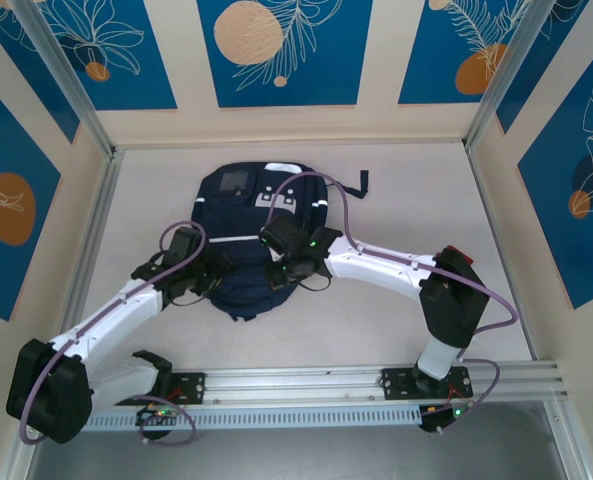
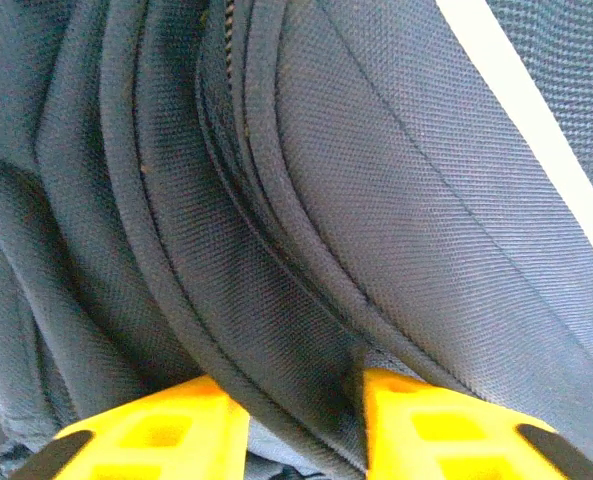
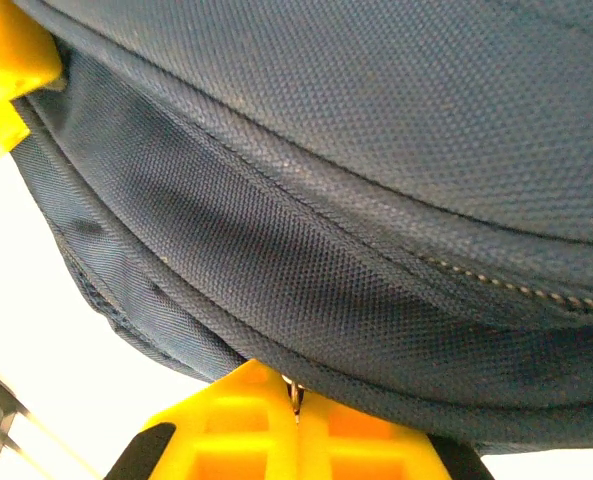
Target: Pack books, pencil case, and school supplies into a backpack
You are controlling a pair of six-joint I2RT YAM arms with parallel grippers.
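Observation:
The dark navy backpack [image 1: 238, 205] lies flat in the middle of the table, its grey patch at the far end. My left gripper [image 1: 214, 276] is at its near left edge. In the left wrist view its yellow fingers [image 2: 166, 430] are closed on a piped fold of the backpack [image 2: 306, 250] fabric. My right gripper [image 1: 288, 262] is at the near right edge. There it is shut [image 3: 296, 388] on a small metal zipper pull [image 3: 294, 397] under the backpack's [image 3: 356, 200] seam. The books, pencil case and school supplies are out of view.
A black strap [image 1: 361, 186] trails from the backpack's far right corner. Aluminium rails [image 1: 376, 385] run along the near edge between the arm bases. Patterned walls [image 1: 276, 50] close in the table on three sides. Pale bare table [image 1: 426, 200] lies right of the backpack.

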